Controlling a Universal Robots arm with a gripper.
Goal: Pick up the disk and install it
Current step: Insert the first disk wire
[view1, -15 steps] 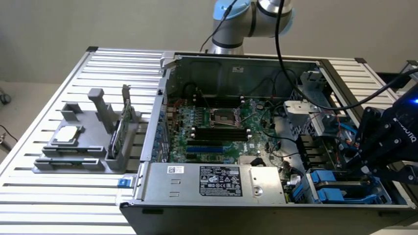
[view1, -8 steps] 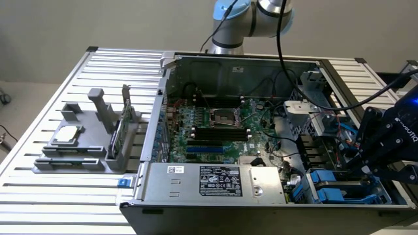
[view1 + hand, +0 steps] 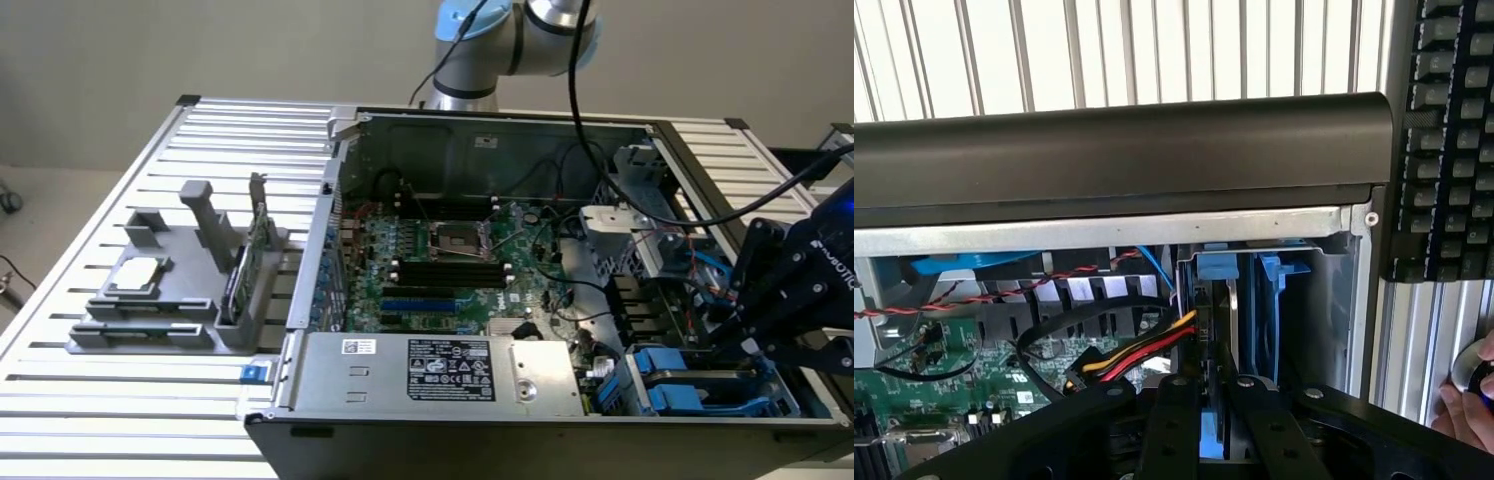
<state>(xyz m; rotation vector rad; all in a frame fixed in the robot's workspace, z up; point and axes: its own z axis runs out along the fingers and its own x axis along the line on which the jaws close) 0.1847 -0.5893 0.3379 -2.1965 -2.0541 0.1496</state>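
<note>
I see my gripper (image 3: pixel 767 350) hanging over the computer case (image 3: pixel 534 300), at the corner on the exterior view's right, near the front. The disk (image 3: pixel 1216 400) stands on its edge in a slot there, with its blue frame around it. In the wrist view the black jaws sit on both sides of the disk, but I cannot tell if they are pinching it. Red and yellow wires (image 3: pixel 1144 355) run next to it. A keyboard (image 3: pixel 1449 140) lies on the table (image 3: pixel 160 400) beside the case.
</note>
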